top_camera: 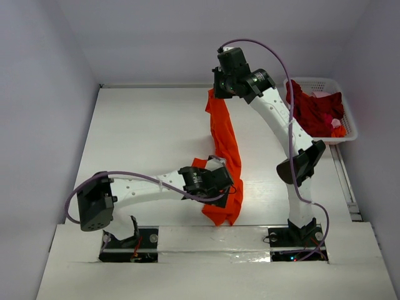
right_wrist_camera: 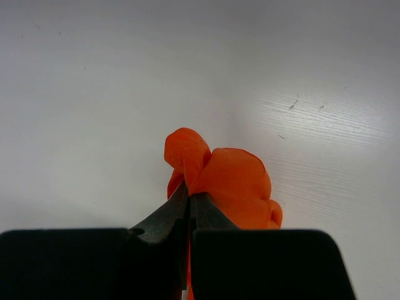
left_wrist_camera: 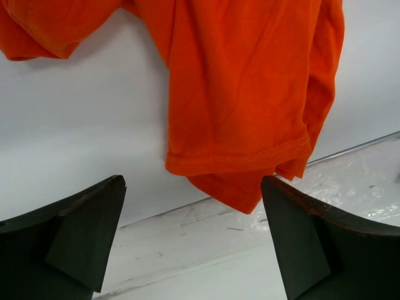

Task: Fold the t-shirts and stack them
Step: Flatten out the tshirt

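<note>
The bright orange t-shirt hangs in a long strip from my right gripper, which is shut on a bunched fold of it high over the far middle of the table. Its lower end rests crumpled near the front edge. My left gripper is open and empty, right beside that lower part; in the left wrist view the hemmed corner hangs just beyond and between the spread fingers. Dark red t-shirts lie heaped in the basket.
A white plastic lattice basket stands at the back right, with a small orange and pink bit at its near corner. A metal strip runs along the table's front edge. Grey walls enclose the table on three sides.
</note>
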{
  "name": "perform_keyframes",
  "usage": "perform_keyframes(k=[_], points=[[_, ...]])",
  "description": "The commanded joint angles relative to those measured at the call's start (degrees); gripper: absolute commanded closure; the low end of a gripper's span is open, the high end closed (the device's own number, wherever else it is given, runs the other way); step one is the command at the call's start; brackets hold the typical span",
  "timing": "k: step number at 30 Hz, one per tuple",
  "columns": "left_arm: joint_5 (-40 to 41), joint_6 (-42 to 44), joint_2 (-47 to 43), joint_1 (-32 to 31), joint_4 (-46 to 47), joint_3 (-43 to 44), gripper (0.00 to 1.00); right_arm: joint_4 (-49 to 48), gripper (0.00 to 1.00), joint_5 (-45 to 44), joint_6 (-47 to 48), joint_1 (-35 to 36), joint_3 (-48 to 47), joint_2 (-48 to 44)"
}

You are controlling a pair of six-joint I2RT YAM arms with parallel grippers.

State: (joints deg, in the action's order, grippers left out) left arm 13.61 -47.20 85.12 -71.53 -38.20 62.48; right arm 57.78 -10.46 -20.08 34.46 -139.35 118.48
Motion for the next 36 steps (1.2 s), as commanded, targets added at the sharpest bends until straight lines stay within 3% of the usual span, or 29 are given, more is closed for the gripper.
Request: perform_keyframes(k=[1,15,36], points=[[1.2,1.8,1.1,-0.8,-1.7,3.1,0.11,-3.1,1.00,0.2,0.7,-0.5,-2.0,-2.1],[-6.0,9.9,11.6,-4.4,3.4,10.6,0.09,-4.5,1.00,0.3,0.9,-1.6,1.4,-3.8],[-8.8,13.5,22.0,-6.6,-3.5,20.4,0.09,-4.8,1.00,0.2,1.1,-2.1,0.8,-4.1]])
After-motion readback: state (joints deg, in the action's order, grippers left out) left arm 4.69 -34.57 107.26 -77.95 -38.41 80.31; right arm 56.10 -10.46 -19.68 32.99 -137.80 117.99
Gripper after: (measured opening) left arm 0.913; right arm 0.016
